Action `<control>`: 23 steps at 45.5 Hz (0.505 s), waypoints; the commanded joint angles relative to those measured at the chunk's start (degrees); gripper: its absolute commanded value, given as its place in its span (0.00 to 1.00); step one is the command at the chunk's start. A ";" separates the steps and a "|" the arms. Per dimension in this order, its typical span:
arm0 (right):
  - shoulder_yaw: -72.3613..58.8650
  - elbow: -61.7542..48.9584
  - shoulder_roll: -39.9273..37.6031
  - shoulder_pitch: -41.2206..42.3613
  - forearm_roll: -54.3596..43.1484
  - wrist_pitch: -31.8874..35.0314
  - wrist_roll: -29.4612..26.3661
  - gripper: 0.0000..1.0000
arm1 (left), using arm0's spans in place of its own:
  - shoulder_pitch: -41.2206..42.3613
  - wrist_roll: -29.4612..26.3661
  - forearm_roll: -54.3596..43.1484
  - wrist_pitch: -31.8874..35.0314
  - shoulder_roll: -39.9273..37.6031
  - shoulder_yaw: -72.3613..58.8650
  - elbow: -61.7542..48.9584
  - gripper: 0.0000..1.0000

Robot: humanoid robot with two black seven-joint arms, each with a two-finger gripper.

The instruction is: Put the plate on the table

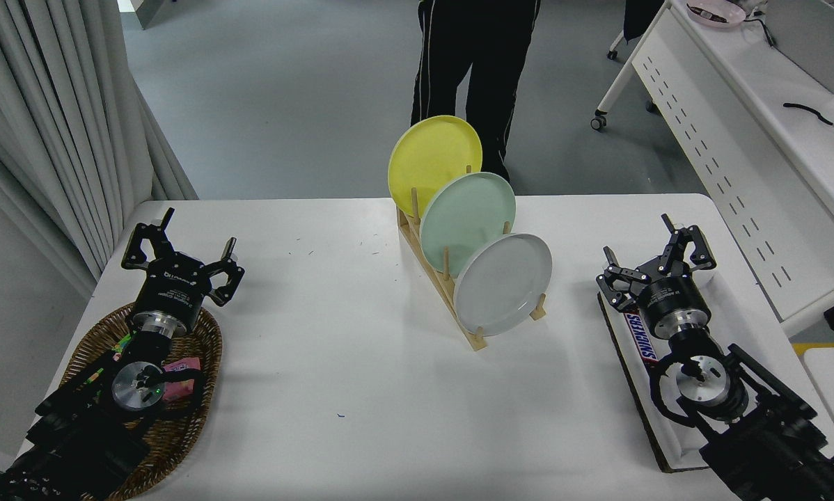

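Nearest to me, the robot's left black gripper [182, 252] is parked at the lower left above a brown woven wicker basket [208, 348] holding some small coloured packets. Its fingers are spread apart and hold nothing.

At the lower right, the right black gripper [657, 254] hovers over a flat white tray with a dark edge [636, 379], where a chocolate bar in a brown wrapper [641, 337] lies partly under the wrist. Its fingers are also spread and empty. It is well apart from the rack, so I judge the reaching has not started.

In the middle of the large white rectangular table [333, 362] stands a light wooden rack with upright pegs [452, 296]. The round pale grey-white plate [502, 283] stands on edge in its nearest slot, leaning. Just behind it, overlapping from my view, is a round mint-green plate [467, 223], and behind that a round yellow plate [434, 163].

The risks I see: the plates stand close together, so a finger going behind the grey rim may push the green plate. The rack looks light and could tip or slide if the plate is pulled sideways against a peg. The smooth rim may also slip from a thin pinch.

At the far side, a person in dark trousers [473, 62] stands near the table.
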 commanded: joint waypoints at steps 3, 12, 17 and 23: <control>-1.65 -0.29 -0.03 0.29 -0.10 -0.02 0.04 1.00 | 0.00 0.07 -0.06 -0.09 0.00 -0.09 0.00 1.00; -1.65 -0.38 0.06 0.11 -0.10 -0.02 0.04 1.00 | 0.00 -0.01 -0.06 0.00 0.00 0.00 0.00 1.00; -1.65 -0.64 -0.03 0.20 -0.10 -0.29 -0.05 1.00 | 0.00 -0.01 -0.06 0.00 0.00 0.00 0.00 1.00; -1.65 -0.64 -0.03 0.02 -0.10 -0.02 -0.05 1.00 | 0.00 -0.01 -0.06 0.00 0.00 0.00 0.00 1.00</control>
